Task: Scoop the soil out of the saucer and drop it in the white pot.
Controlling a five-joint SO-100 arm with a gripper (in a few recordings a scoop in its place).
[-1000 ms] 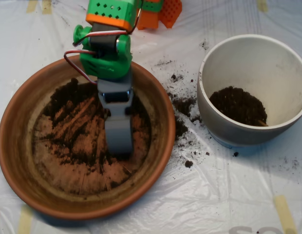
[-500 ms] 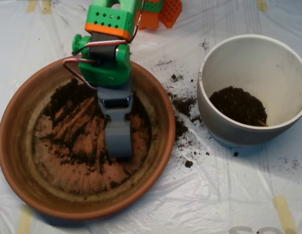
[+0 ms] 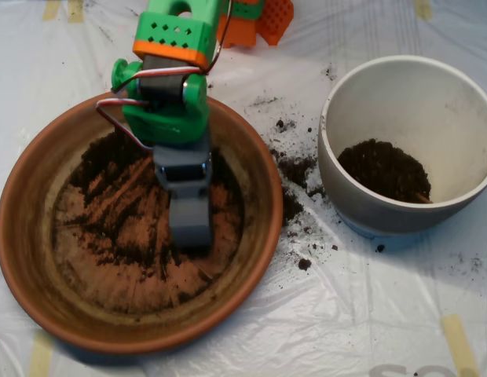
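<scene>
Here, item by item. My scoop (image 3: 190,229): grey clamshell, hanging from my green and orange arm (image 3: 166,75), tip down inside the terracotta saucer (image 3: 23,259), a little right of the dish's middle; its halves are still well apart, and from above I cannot tell whether any earth sits between them; a red and white cable (image 3: 118,110) loops off my left side. Saucer: large, round, shallow, orange-brown, raised rim; stands on the left half of the plastic-covered bench (image 3: 369,314), reaching near the front edge. Soil (image 3: 110,184): dark, crumbly; spread thin over the saucer floor in streaks and clumps, thickest toward the back and left of my scoop, with bare terracotta showing through in the front part. White pot (image 3: 407,69): round, deep, thick smooth rim; stands on the right half of the bench, apart from the saucer; a dark heap of potting earth (image 3: 383,169) lies on its bottom, toward the front. Spilled crumbs (image 3: 294,174): scattered on the plastic sheet between saucer and pot, densest just beside the saucer's right rim, a few more toward the front. Tape strips (image 3: 461,344): pale yellow, on the sheet near the front right corner and along the back edge.
</scene>
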